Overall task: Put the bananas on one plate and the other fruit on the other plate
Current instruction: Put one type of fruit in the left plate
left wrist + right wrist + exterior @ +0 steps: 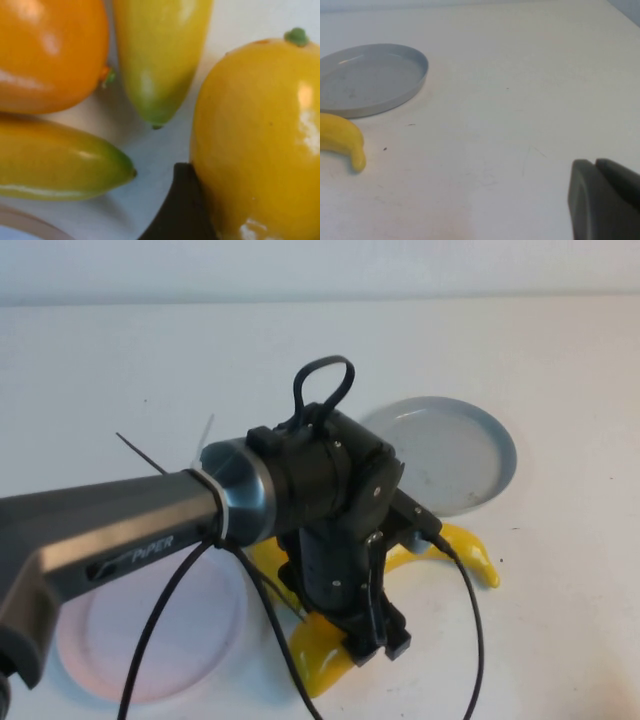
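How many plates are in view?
2. The grey plate is far right; the pink plate is near left, partly under the left arm. The left tool hangs low between them. The right tool shows only in its wrist view, near the table.

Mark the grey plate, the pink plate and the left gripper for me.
grey plate (455, 455): high view, bare middle of the dish.
pink plate (160, 635): high view, bare floor of the dish.
left gripper (375, 640): high view, lower tip, down among the fruit.

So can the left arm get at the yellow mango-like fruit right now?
Probably yes: the left gripper hangs low over the fruit cluster, and the yellow mango-like fruit is already between its fingers. The right gripper is parked apart.
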